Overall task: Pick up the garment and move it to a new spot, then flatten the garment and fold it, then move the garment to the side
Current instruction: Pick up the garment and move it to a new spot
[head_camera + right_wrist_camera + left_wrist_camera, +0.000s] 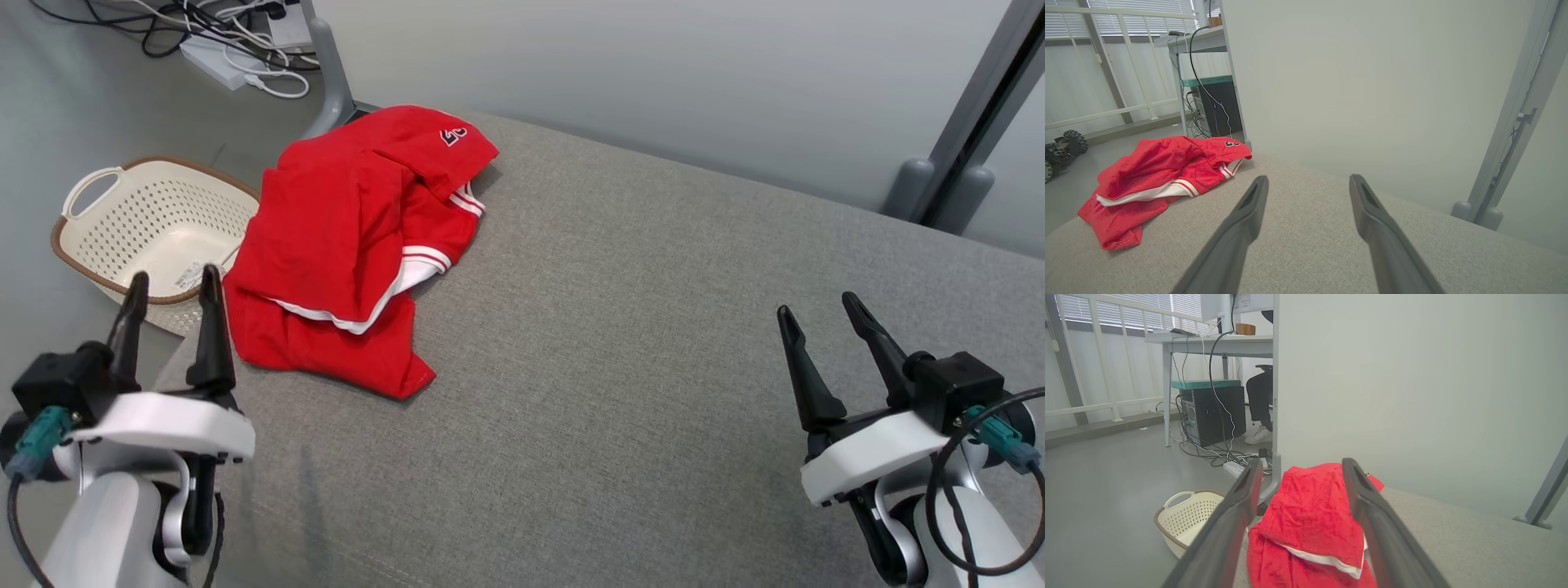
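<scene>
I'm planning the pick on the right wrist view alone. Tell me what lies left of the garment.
Observer: A black wheeled machine sits on the floor, left of the garment.
Operator: Report the left pincer.
Observer: Open and empty, close to the garment's left edge.
Operator: Check for people.
Observer: A person's leg and white shoe show beneath the desk.

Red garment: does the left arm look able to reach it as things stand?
Probably yes. The left gripper stands open close beside the red garment, with nothing between them on the grey cushion.
</scene>
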### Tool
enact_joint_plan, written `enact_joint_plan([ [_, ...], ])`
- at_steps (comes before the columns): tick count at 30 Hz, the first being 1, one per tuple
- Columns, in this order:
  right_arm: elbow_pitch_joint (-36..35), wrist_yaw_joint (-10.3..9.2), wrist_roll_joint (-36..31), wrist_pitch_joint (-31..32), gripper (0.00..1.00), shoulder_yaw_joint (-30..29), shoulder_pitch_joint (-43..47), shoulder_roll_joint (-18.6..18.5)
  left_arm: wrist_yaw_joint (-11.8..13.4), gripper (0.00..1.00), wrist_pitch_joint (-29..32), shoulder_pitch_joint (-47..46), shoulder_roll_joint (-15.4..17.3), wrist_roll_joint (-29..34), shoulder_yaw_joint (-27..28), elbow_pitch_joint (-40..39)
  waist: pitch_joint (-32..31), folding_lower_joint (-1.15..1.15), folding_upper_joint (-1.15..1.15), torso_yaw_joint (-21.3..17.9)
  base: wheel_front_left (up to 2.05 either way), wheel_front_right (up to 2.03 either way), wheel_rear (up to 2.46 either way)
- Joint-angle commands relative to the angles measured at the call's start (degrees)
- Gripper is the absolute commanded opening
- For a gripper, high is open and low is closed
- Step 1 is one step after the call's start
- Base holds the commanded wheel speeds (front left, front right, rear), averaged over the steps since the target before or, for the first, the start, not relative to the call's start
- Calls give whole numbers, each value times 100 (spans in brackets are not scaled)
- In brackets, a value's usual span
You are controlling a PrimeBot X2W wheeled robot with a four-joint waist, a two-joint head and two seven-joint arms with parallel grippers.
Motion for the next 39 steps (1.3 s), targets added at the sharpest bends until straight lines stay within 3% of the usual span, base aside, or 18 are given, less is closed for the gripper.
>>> enact_joint_plan([
  [1, -62, 13, -19, 50, 100, 20, -80, -67, -17, 100, -33, -202, 19, 17, 32, -26, 155, 0, 0, -105, 0, 0, 0],
  [7, -306, 13, -102, 226, 100, 76, -365, -130, -129, 100, -67, -935, -2, -81, 89, 168, 680, 0, 0, -481, 0, 0, 0],
  [14, -493, 13, -172, 339, 100, 96, -643, -164, -383, 100, 33, -1632, 12, -242, 91, 1178, 1168, 0, 0, -848, 0, 0, 0],
  [19, -615, 13, -224, 382, 100, 173, -841, -161, -639, 100, 135, -2155, 3, -397, 52, 2686, 1511, 0, 0, -1091, 0, 0, 0],
  [27, -649, 13, -262, 344, 100, 156, -928, -125, -859, 100, 237, -2602, -8, -480, -1, 4246, 1700, 0, 0, -1193, 0, 0, 0],
  [28, -642, 13, -260, 340, 100, 151, -929, -119, -873, 80, 230, -2642, -8, -474, -10, 4370, 1703, 0, 0, -1197, 0, 0, 0],
  [30, -622, 13, -257, 325, 100, 136, -937, -108, -842, 0, 139, -2729, 15, -449, -12, 4564, 1698, 0, 0, -1203, 0, 0, 0],
  [39, -528, 13, -155, 48, 100, 8, -790, 6, -746, 0, -187, -2774, 366, -200, 103, 4215, 1292, 0, 0, -1392, 0, 0, 0],
])
